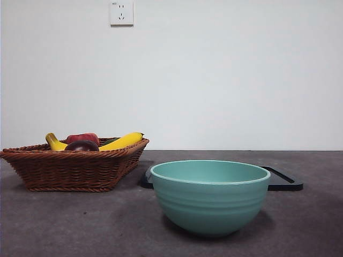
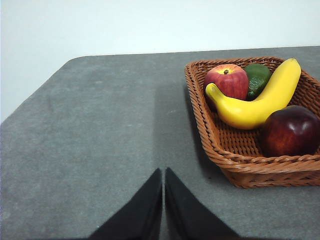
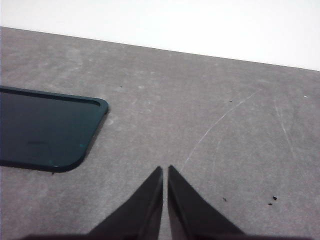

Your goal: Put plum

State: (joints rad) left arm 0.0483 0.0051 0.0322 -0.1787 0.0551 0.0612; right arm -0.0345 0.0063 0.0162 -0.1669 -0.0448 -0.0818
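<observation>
While both arms wait with jaws closed and empty, the plum sits in the wicker basket beside a banana. Nothing appears started; next, the left gripper, nearest, must open and reach it.

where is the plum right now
The plum lies in the wicker basket, touching the banana; in the front view it sits at the left, left of the teal bowl.

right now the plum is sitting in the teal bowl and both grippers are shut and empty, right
Not quite: the plum sits in the wicker basket beside the banana, as the left wrist view shows. The left gripper and right gripper are shut and empty.
</observation>
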